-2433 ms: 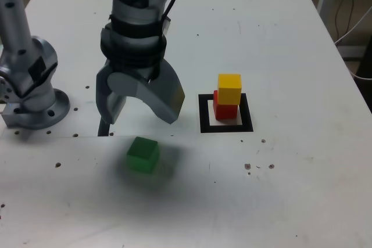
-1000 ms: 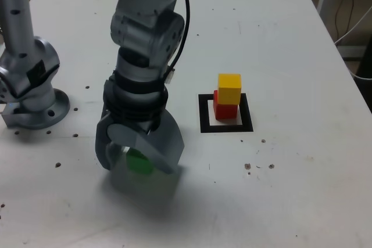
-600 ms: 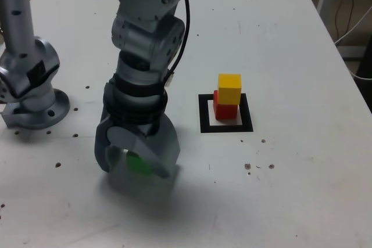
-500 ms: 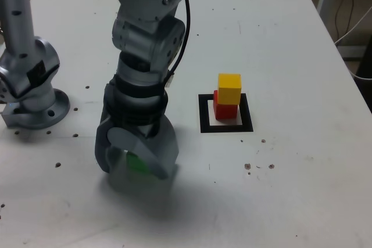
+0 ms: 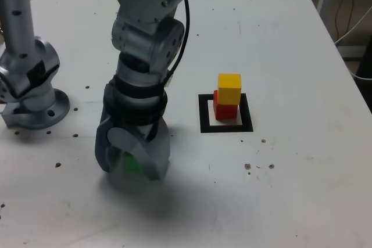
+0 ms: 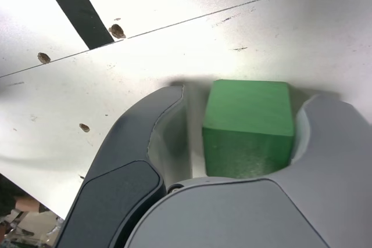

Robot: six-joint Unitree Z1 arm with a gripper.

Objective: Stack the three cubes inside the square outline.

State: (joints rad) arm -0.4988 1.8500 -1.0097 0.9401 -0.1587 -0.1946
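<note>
The green cube (image 5: 132, 165) (image 6: 250, 111) rests on the white table, between the fingers of my gripper (image 5: 132, 169) (image 6: 247, 100). The jaws have narrowed closely around it. In the wrist view one finger touches a side of the cube, and a thin gap shows between the other finger (image 6: 168, 126) and the opposite side. At the exterior view's right, the yellow cube (image 5: 229, 88) sits on the red cube (image 5: 224, 110) inside the square outline (image 5: 204, 114). That stack stands well apart from my gripper.
The arm's grey base (image 5: 32, 103) stands at the exterior view's left. A narrow black strip (image 6: 75, 7) and small dark specks mark the tabletop near the gripper. Cables hang past the table's far right edge (image 5: 349, 4).
The gripper came down over the green cube with its jaws wide. Over the last second the jaws narrowed around it. The cube has slid slightly to the exterior view's left, and the red-and-yellow stack has not moved.
</note>
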